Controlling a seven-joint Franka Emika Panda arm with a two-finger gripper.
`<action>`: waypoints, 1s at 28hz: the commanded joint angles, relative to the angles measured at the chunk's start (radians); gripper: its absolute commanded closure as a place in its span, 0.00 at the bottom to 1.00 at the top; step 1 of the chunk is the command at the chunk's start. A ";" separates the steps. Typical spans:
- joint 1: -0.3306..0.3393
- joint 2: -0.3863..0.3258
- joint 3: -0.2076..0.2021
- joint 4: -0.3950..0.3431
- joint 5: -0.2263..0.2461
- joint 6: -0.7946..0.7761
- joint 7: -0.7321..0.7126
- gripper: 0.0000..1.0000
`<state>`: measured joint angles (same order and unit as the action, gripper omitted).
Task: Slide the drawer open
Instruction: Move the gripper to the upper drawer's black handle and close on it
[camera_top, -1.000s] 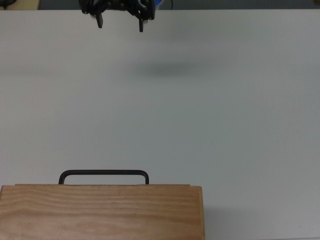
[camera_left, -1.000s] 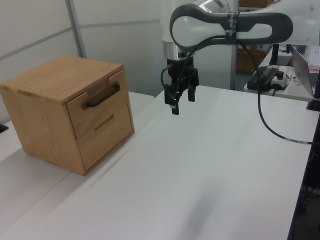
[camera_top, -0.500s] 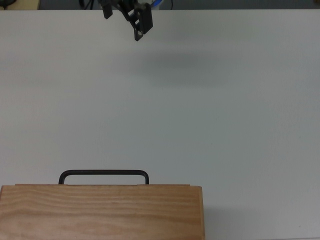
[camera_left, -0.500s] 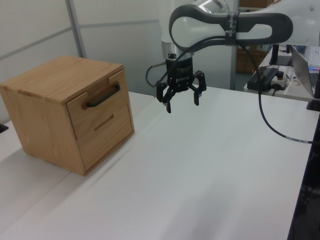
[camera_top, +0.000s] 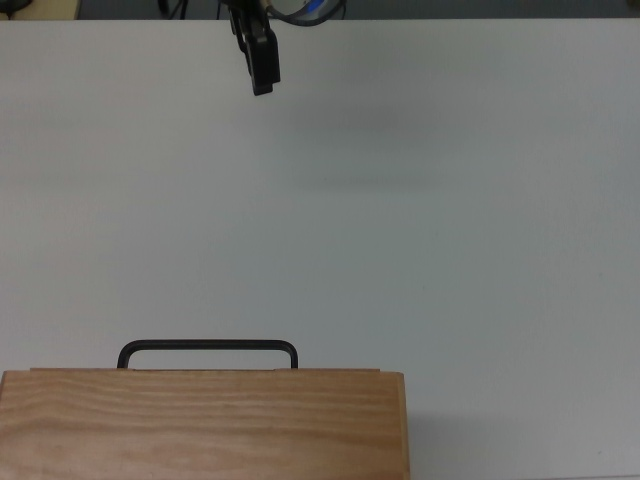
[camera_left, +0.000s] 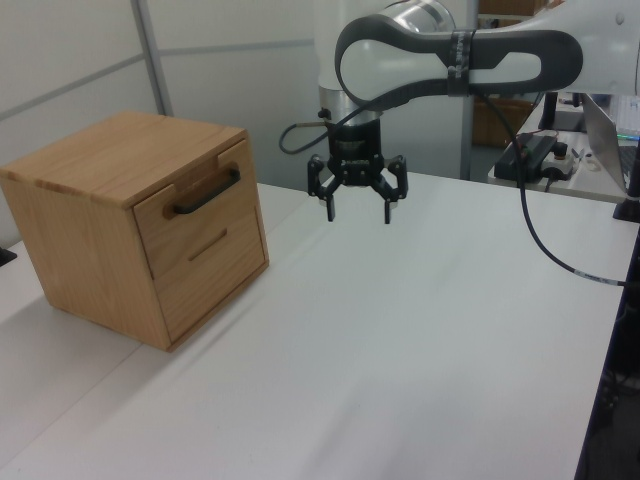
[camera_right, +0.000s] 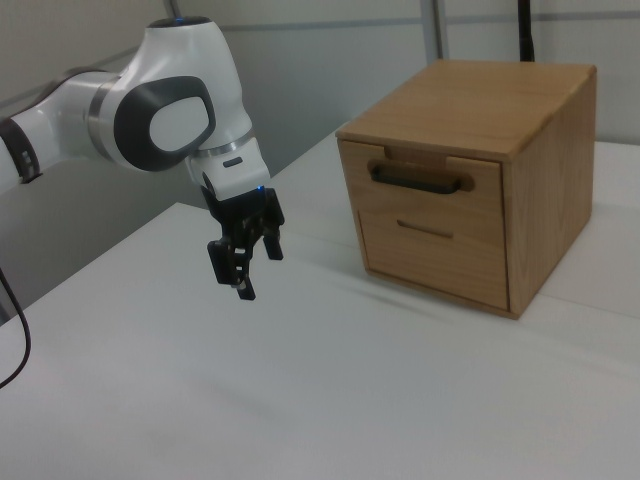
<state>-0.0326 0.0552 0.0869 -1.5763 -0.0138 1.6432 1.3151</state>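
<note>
Bare white table (camera_left: 400, 330) lies between gripper (camera_left: 357, 214) and cabinet (camera_left: 90, 240); nothing stands on that stretch. Handle (camera_left: 207, 193) of the shut drawer (camera_left: 195, 218) stands proud of its front, gap behind the bar.

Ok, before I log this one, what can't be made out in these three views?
- Drawer inside: shut in the left and right views.
- Drawer front, top view: under the cabinet top; only the handle shows.
- Claw, top view: upper part cut off by the top edge; it looks edge-on.
- Cabinet's back: turned away from all the views.
</note>
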 joint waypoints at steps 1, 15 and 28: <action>0.013 -0.008 0.001 -0.036 -0.006 0.125 0.186 0.05; 0.020 0.095 0.001 -0.082 -0.003 0.637 0.329 0.05; 0.016 0.282 -0.002 -0.018 -0.003 1.073 0.328 0.05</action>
<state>-0.0211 0.2736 0.0902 -1.6489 -0.0135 2.6288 1.6190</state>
